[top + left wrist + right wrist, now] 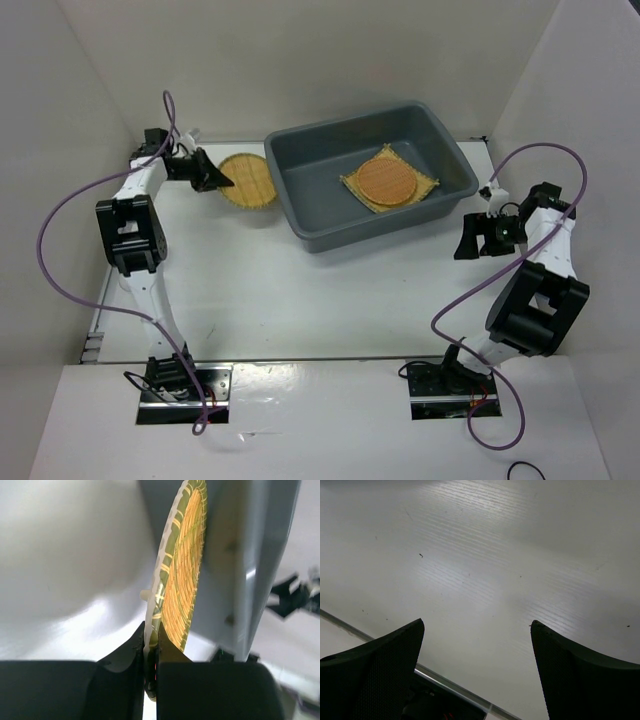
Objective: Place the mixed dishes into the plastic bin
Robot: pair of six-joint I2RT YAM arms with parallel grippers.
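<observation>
left pincer [213, 180] clamped tight on the edge of the yellow round mat [247, 180], at 11 o'clock on the counter [300, 300], just beside the plastic bin [340, 140]; orange round mat [387, 179] lies on the square mat [427, 181] inside the bin; right pincer [470, 238] at 3 o'clock, spread wide, holding nothing

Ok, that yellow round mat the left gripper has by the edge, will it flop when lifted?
Probably stiff: the yellow round mat, pinched at one edge by the left gripper, shows no sag. Likely light: thin woven straw.
</observation>
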